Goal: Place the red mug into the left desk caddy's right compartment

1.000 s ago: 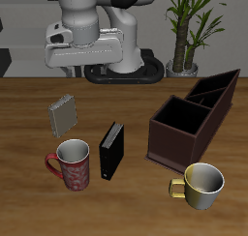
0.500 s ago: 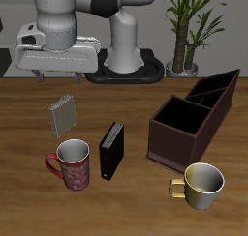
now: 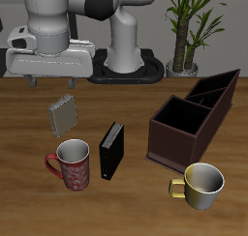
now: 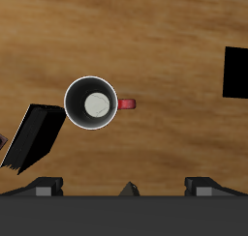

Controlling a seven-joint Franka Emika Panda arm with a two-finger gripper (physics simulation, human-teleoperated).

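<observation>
The red mug (image 3: 74, 165) stands upright near the table's front edge, its handle pointing away from the black book. The wrist view looks straight down into the red mug (image 4: 93, 103), showing its light grey inside and its red handle (image 4: 127, 104). My gripper (image 3: 52, 82) hangs open and empty high above the table, farther back than the mug and over the grey object. Its fingertips (image 4: 44, 187) just show in the wrist view. The left desk caddy (image 3: 180, 148), dark brown with open compartments, stands across the table beyond the black book.
An upright black book (image 3: 112, 150) stands right beside the red mug. A small grey object (image 3: 64, 113) lies behind the mug. A cream-and-gold mug (image 3: 199, 185) sits before the caddy. A potted plant (image 3: 184, 32) stands at the back.
The arm has swung sideways away from the caddy, bringing the open gripper over the mug's side of the table. Nothing on the table has moved.
</observation>
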